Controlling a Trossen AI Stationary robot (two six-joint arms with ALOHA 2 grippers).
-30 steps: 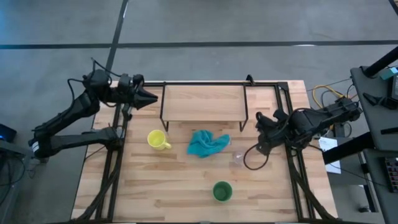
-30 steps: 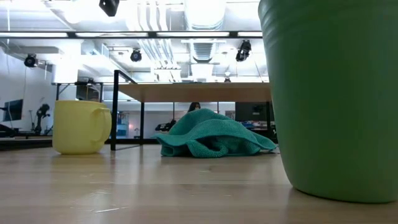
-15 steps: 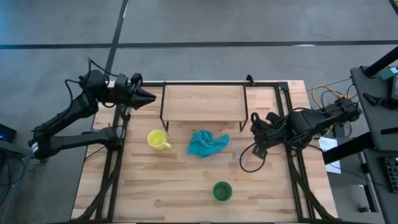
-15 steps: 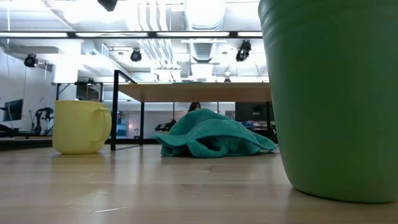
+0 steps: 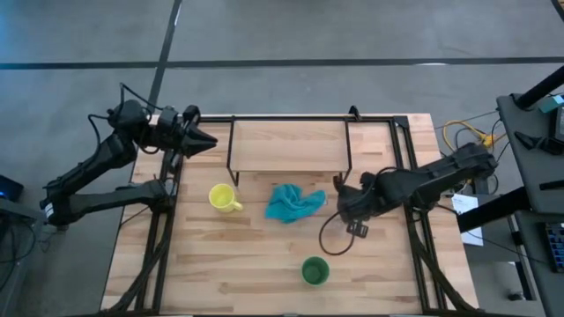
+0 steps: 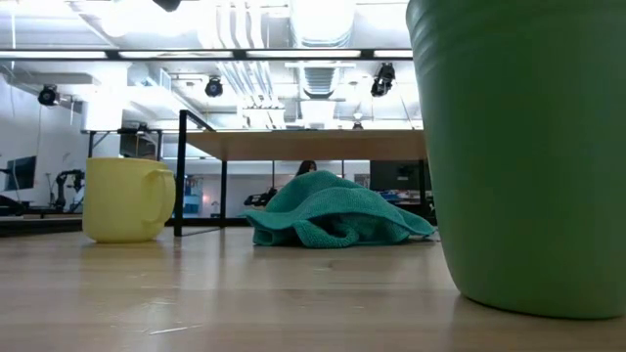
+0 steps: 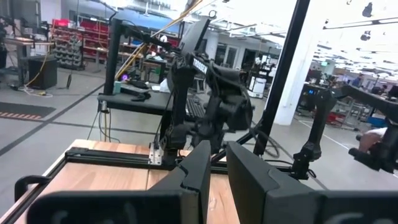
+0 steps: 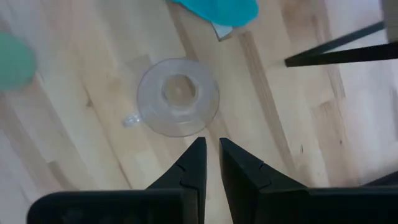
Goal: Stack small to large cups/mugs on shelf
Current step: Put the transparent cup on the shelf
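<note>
A small clear glass cup [image 8: 178, 96] stands upright on the wooden table just right of a teal cloth [image 5: 293, 202]. My right gripper [image 8: 211, 152] is shut and hovers above the table beside the cup without touching it; in the high view it [image 5: 340, 202] is right of the cloth. A yellow mug [image 5: 223, 197] stands left of the cloth. A green cup [image 5: 315, 270] stands near the front edge. The light-wood shelf [image 5: 286, 145] stands at the far middle. My left gripper [image 5: 210, 139] is shut, raised at the shelf's left end.
The shelf's black legs [image 5: 345, 167] stand just behind the right gripper. A black cable loop [image 5: 333, 236] hangs from the right arm over the table near the cup. Black frame rails [image 5: 163, 229] run along both table sides. Bare wood lies between mug and green cup.
My right gripper has gone a little lower and a little toward the table's front edge, over the glass cup's place. The cups, mug and cloth have stayed where they were.
</note>
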